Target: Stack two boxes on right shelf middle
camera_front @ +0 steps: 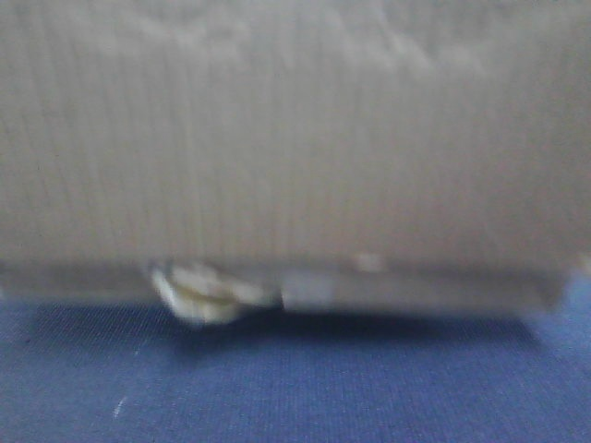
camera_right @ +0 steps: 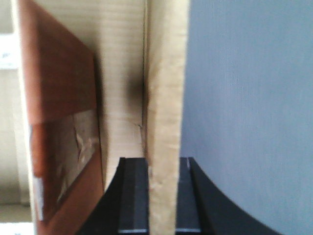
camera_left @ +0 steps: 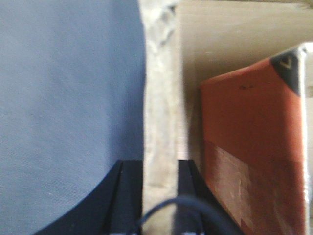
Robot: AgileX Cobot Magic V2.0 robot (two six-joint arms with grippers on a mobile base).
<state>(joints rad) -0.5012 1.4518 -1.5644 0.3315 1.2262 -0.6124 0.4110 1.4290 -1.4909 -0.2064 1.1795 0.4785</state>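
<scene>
Brown corrugated cardboard box (camera_front: 295, 138) fills nearly the whole front view. Heavy blur, only the vertical fluting reads. It is held just above a blue woven fabric surface (camera_front: 295, 388). A crumpled wad of yellowish clear tape (camera_front: 205, 293) sticks out at its bottom edge, left of centre. A pale grey strip (camera_front: 416, 291) runs beside the wad along the base, too blurred to identify.

Left wrist view: left gripper (camera_left: 159, 166) is clenched on one side wall of the box, a black finger on each face, wall edge running straight up between them. Outside the wall, on the left, only the fabric. Inside, on the right, a flat thin reddish-brown cardboard box (camera_left: 249, 147) stands on edge, near the wall but apart from it. It has a taped patch low down and a dark triangular corner piece (camera_left: 287, 66) up top. A black cable (camera_left: 171, 203) loops across the finger bases.

Right wrist view: right gripper (camera_right: 164, 164) is grasping a side wall the same way, fingers tight on both faces. Fabric on the right. The flat box is on the left, inside, with wrinkled peeling tape on its face. The inner wall shows a small crease just above the inner finger.
</scene>
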